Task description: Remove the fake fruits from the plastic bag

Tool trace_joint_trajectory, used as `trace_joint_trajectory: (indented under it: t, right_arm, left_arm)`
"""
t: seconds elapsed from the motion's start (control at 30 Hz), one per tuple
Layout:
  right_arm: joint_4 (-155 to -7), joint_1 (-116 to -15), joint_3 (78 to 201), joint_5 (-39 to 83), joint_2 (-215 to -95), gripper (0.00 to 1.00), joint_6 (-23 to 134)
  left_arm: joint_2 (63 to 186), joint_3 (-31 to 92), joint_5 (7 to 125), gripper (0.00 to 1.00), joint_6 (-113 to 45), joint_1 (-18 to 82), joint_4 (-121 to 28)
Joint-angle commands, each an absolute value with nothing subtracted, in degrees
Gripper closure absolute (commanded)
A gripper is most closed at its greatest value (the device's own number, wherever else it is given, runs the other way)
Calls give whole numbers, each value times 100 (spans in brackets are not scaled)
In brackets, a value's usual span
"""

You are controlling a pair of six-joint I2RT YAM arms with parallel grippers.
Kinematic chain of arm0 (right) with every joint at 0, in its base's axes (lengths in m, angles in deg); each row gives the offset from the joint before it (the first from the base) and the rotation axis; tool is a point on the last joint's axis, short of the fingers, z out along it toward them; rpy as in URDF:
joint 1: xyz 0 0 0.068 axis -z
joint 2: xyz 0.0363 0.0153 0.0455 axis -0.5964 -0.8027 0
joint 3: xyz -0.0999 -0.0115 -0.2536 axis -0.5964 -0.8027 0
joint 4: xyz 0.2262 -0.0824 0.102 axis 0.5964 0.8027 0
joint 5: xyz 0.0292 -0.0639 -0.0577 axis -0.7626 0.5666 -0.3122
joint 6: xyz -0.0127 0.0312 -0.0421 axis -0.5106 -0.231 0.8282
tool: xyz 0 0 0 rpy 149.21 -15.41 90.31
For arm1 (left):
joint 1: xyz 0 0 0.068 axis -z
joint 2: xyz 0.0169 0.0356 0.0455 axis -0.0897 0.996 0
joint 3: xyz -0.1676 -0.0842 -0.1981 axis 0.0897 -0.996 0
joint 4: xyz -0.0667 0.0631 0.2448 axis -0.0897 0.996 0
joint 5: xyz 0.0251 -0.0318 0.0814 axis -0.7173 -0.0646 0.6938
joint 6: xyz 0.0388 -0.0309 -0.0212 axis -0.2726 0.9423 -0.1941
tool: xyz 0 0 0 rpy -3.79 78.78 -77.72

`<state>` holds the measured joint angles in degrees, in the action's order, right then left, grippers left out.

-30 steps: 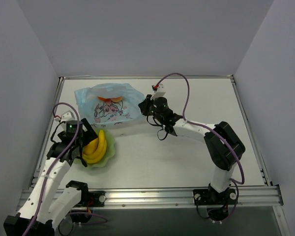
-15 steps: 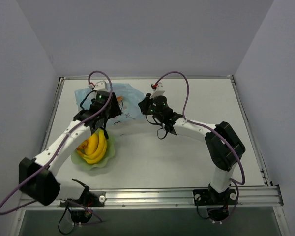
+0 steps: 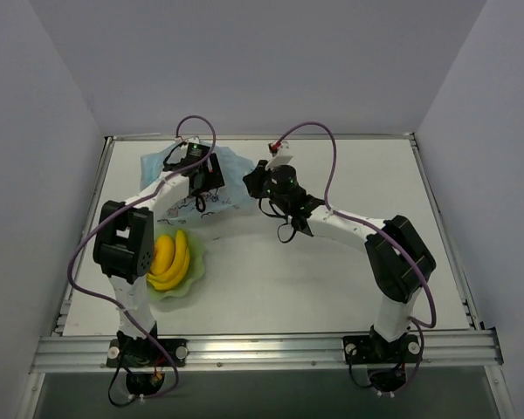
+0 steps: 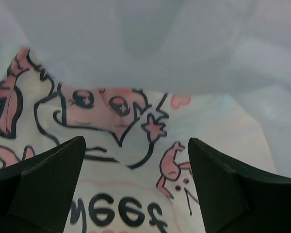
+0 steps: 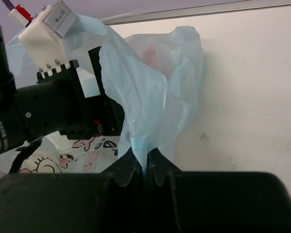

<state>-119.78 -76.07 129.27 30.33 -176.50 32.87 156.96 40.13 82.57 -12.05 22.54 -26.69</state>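
Observation:
The light-blue plastic bag (image 3: 157,164) lies at the far left of the table. My left gripper (image 3: 210,177) is at its mouth, open and empty. In the left wrist view its black fingers (image 4: 43,179) stand wide apart over the printed bag film (image 4: 131,145) with cartoon figures and dark lettering. My right gripper (image 5: 144,167) is shut on a bunched fold of the bag (image 5: 150,97) and holds it up; it also shows in the top view (image 3: 251,185). A pinkish shape (image 5: 148,53) shows faintly through the film. The yellow banana bunch (image 3: 170,260) lies in the pale green bowl (image 3: 195,275). A rounder orange-yellow fruit lies there too, left of the bananas.
The bowl sits near the front left, beside the left arm's lower link (image 3: 127,244). The left gripper's body (image 5: 53,111) fills the left of the right wrist view. White walls close the table at the back and sides. A metal rail (image 3: 262,349) runs along the front edge.
My left arm has swung from the bowl, where the banana stays, back and right to the bag's mouth. My right gripper has kept its hold on the bag's edge, almost unmoved.

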Motion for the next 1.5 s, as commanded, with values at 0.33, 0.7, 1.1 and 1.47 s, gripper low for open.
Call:
trace_joint_trajectory:
  t: [0.33, 0.7, 1.1, 1.47]
  right_arm:
    - [-12276, -7625, 13323, 2618, -17925, 100, 3147]
    - [-12399, -7607, 13226, 2371, -18101, 100, 3173]
    - [-12443, -7511, 13182, 2441, -18128, 100, 3147]
    - [-12636, -7475, 13156, 2539, -18058, 100, 2901]
  left_arm:
    - [16719, 5072, 8034, 3, -1586, 2035, -4315]
    - [17658, 5915, 8430, 2, -1788, 2009, -4712]
    - [17143, 5408, 8281, 69, -1955, 2018, -5097]
    - [15866, 4315, 8578, 59, -1655, 2334, -4889]
